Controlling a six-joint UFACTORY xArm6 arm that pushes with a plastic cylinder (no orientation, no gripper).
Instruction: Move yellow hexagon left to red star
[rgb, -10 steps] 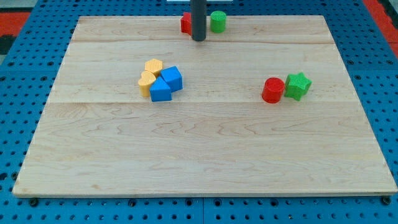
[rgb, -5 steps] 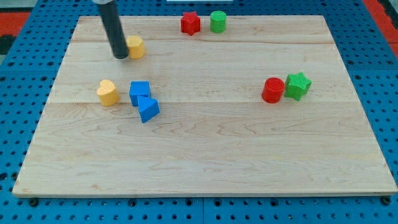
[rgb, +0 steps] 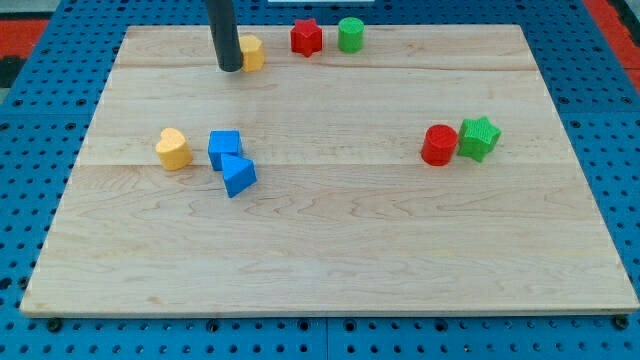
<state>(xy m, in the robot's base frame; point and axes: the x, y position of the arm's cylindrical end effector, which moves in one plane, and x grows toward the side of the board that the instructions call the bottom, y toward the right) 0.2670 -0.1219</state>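
My tip (rgb: 230, 68) presses the left side of the yellow hexagon (rgb: 251, 52), which sits near the tabletop's (rgb: 330, 250) top edge, a short gap left of the red star (rgb: 306, 38). There is no gripper, only a rod. Overpushing could knock the star into the green cylinder (rgb: 350, 35). No containers here.

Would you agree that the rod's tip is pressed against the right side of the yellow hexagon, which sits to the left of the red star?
Not quite: in the camera view, my tip is against the left side of the yellow hexagon, not its right. The hexagon does sit left of the red star.
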